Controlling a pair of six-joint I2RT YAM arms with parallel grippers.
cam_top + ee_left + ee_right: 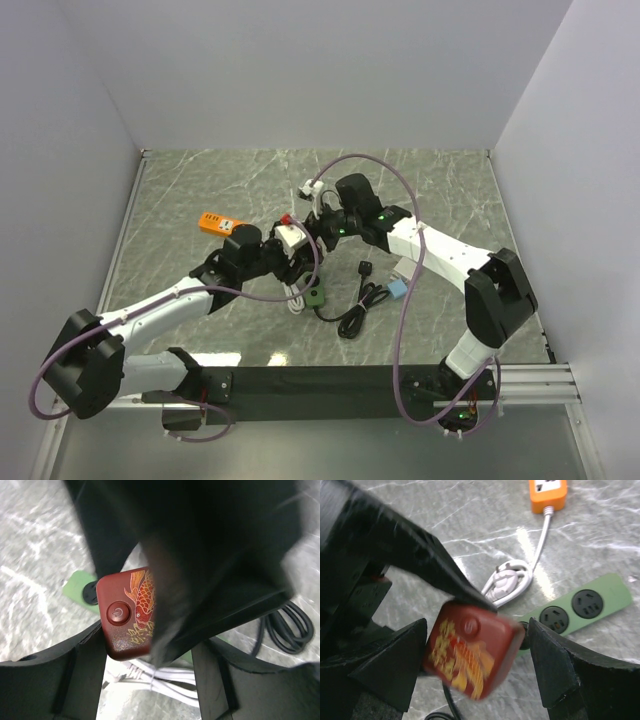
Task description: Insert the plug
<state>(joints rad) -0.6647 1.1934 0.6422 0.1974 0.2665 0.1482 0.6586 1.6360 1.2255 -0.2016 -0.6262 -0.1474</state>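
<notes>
A dark red socket block (125, 625) with a gold fish print and a round power button hangs above the table. My left gripper (150, 650) is shut on it, its left finger (85, 670) pressed to the block's side. The block's far side is hidden behind my blurred right gripper. In the top view the left gripper (285, 255) and right gripper (312, 228) meet at the block (290, 237). My right gripper (477, 630) stands open around the block (470, 655), with a gap at its right finger (555, 665). A black plug (366, 267) lies on the table.
A green power strip (585, 605) lies under the block, also visible in the top view (315, 297). An orange power strip (215, 222) sits at the left and its coiled white cable (507, 582) lies nearby. A coiled black cable (355, 318) and a small blue object (398, 289) lie to the right.
</notes>
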